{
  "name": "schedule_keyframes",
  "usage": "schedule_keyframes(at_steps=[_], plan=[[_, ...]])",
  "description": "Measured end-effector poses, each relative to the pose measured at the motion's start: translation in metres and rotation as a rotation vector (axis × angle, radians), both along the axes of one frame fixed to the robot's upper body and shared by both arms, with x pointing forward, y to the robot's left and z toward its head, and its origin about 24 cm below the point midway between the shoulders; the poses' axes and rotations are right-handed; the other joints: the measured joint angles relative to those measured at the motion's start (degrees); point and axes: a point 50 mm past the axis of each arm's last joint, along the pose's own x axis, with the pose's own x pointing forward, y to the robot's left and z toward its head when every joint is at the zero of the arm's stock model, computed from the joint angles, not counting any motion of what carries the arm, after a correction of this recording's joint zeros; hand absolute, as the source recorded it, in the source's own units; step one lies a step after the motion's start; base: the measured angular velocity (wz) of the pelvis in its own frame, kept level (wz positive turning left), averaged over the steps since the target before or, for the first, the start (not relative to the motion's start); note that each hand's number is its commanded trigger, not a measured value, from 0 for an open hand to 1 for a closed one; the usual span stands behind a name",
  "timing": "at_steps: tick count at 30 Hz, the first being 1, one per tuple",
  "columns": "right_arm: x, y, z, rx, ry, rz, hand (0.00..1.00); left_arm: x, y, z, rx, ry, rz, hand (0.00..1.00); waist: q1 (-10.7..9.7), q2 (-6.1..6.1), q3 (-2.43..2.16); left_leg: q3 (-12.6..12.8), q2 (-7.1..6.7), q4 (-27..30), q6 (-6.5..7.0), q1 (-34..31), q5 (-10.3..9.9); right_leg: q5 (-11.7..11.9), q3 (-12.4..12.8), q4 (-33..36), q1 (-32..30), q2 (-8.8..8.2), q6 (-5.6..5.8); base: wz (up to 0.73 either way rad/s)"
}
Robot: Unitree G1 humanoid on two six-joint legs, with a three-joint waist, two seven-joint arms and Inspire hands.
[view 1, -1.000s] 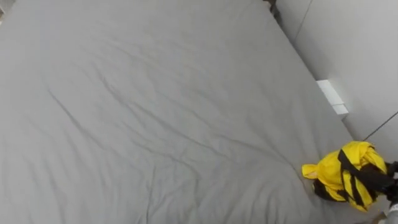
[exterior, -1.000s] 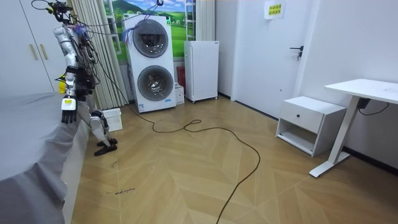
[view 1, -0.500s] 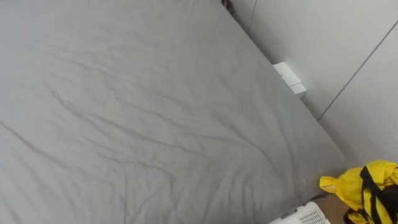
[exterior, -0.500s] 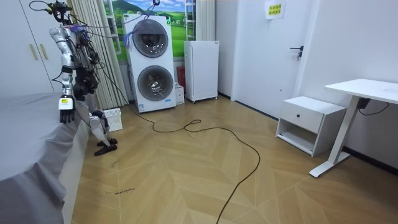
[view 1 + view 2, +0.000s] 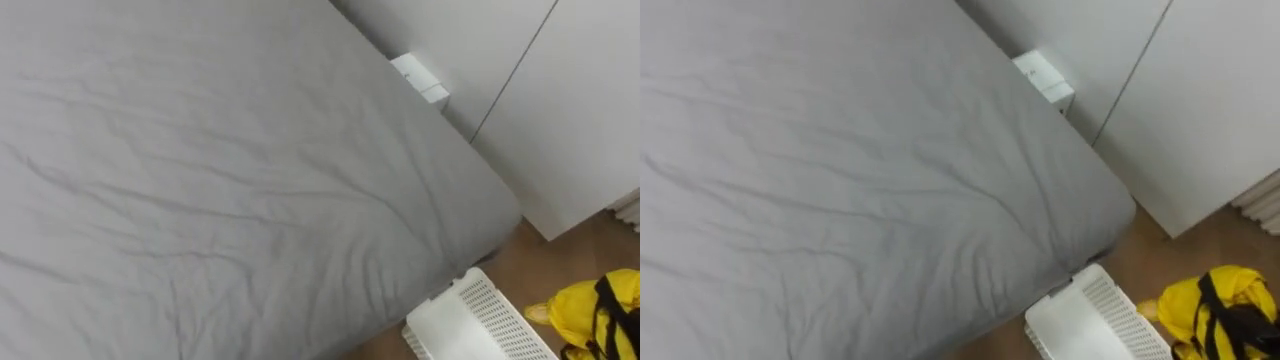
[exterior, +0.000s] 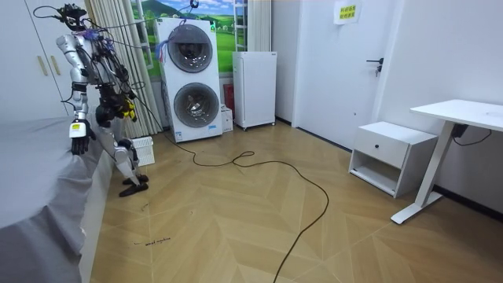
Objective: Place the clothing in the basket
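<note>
A bunched yellow garment with black stripes hangs over the wooden floor at the lower right, just right of the white slatted basket. My right hand is shut on the garment, with dark fingers wrapped across the bundle. The basket stands on the floor against the corner of the grey bed. In the room view I stand at that bed corner, the yellow garment held out at waist height. My left hand hangs with relaxed fingers over the bed's edge.
White wardrobe doors rise behind the bed, and a small white box sits at the bed's far edge. In the room view, stacked washing machines, curtains and a black cable on the floor lie beyond me.
My view has swung right, bringing the basket in. My body has turned away from the bed, and the garment has gone with my right hand from the bed's edge to over the floor.
</note>
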Motion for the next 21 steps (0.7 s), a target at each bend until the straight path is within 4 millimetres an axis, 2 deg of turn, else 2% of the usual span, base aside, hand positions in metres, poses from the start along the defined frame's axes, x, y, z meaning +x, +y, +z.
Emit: schedule_keyframes(at_steps=[3, 6, 8, 10, 11, 14, 15, 16, 19, 21], plan=[[0.012, 0.001, 0.002, 0.002, -0.020, -0.001, 1.00, 0.007, -0.003, -0.001, 0.002, -0.005, -0.030, 0.00, 0.01, 0.58, 0.11, 1.14, 0.02, 0.92, 0.22, -2.88, 0.13, 0.07, 0.50, 1.41, -3.40, -0.16, 0.04, -0.08], [0.028, 0.000, 0.007, -0.007, -0.021, 0.000, 1.00, 0.021, -0.007, -0.002, -0.007, -0.028, -0.041, 0.00, 0.55, 1.85, 0.39, 1.39, -0.07, 1.84, 0.67, -6.44, 0.40, 0.44, 1.48, 2.55, -7.37, -0.18, 0.31, -0.10], [0.038, 0.002, 0.007, -0.003, -0.015, 0.003, 1.00, 0.029, -0.008, -0.003, -0.013, -0.026, -0.045, 0.00, 1.12, 2.37, 0.30, 1.36, -0.28, 2.10, 0.95, -8.28, 0.57, 0.54, 2.11, 3.62, -9.84, -0.18, 0.35, -0.16], [0.045, 0.004, 0.008, -0.010, -0.016, -0.002, 1.00, 0.043, -0.012, -0.004, -0.029, -0.046, -0.041, 0.00, 1.83, 3.55, 0.51, 1.37, -0.33, 3.11, 1.14, -11.06, 0.69, 0.65, 2.08, 4.91, -12.70, -0.43, 0.35, -0.02], [0.050, 0.005, 0.009, -0.006, -0.019, -0.006, 1.00, 0.046, -0.014, -0.005, -0.038, -0.058, -0.031, 0.00, 1.97, 4.01, 0.48, 1.37, -0.51, 3.29, 1.26, -12.16, 0.76, 0.65, 2.13, 5.69, -14.20, -0.58, 0.35, 0.00], [0.053, 0.006, 0.008, 0.000, -0.014, -0.011, 1.00, 0.053, -0.017, -0.005, -0.045, -0.068, -0.053, 0.00, 2.82, 4.71, 0.47, 1.34, -0.94, 3.33, 1.44, -13.42, 0.94, 0.63, 2.30, 6.64, -16.06, -0.71, 0.30, -0.05], [0.054, 0.007, 0.007, 0.004, -0.012, -0.016, 1.00, 0.055, -0.019, -0.005, -0.052, -0.075, -0.055, 0.00, 3.21, 5.12, 0.36, 1.27, -0.94, 3.46, 1.45, -14.08, 0.94, 0.63, 2.31, 6.91, -16.72, -0.77, 0.30, 0.00], [0.056, 0.007, 0.007, 0.007, -0.012, -0.019, 1.00, 0.057, -0.020, -0.005, -0.055, -0.073, -0.072, 0.00, 3.23, 5.66, 0.51, 1.13, -0.95, 3.74, 1.45, -14.58, 0.94, 0.63, 2.30, 7.05, -17.14, -0.82, 0.30, 0.03], [0.058, 0.004, 0.007, 0.022, -0.013, -0.040, 1.00, 0.061, -0.022, -0.005, -0.065, -0.080, -0.096, 0.00, 3.53, 7.10, 0.46, 0.73, -0.97, 3.89, 1.75, -15.74, 1.13, 0.60, 2.28, 6.98, -18.15, -0.91, 0.39, 0.07], [0.057, 0.004, 0.006, 0.038, -0.016, -0.054, 1.00, 0.065, -0.023, -0.005, -0.071, -0.092, -0.100, 0.00, 4.27, 7.45, 0.45, 0.74, -1.04, 3.86, 1.81, -16.25, 1.18, 0.62, 2.33, 7.07, -18.78, -0.91, 0.41, 0.00]])
